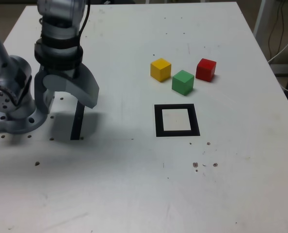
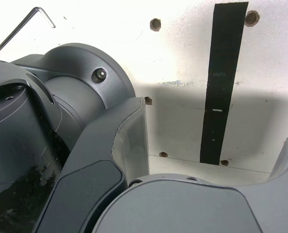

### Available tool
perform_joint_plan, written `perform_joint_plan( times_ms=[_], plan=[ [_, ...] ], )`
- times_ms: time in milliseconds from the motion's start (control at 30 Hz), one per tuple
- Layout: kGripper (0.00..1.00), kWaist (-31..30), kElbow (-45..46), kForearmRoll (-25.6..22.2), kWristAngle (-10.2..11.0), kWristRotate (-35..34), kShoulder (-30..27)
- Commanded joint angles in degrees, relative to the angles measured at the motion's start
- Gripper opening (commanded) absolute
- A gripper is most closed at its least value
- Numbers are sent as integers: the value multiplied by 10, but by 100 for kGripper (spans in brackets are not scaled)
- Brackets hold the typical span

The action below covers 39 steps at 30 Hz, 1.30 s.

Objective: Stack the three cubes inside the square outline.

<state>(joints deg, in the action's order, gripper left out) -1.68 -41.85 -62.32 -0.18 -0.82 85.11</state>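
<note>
1. Progress: nothing stacked yet. Square outline holds no cube; all 3 left to do.
2. Cubes sit just beyond it on the tabletop: yellow cube, green cube, red cube, close together, apart from the outline.
3. End effector at exterior view's left, over the black strip, well apart from cubes. Jaws spread, holding nothing.
</note>
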Motion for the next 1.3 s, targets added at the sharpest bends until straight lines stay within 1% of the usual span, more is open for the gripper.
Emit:
perform_joint_plan(
  times_ms=[0,833,1000,1267],
  plan=[
    [99,-1,1,-1,-1,-1,1],
    [99,-1,-7,-6,0,-1,4],
    [99,-1,-33,-21,4,1,15],
    [99,-1,-101,-56,12,10,48]
  ],
)
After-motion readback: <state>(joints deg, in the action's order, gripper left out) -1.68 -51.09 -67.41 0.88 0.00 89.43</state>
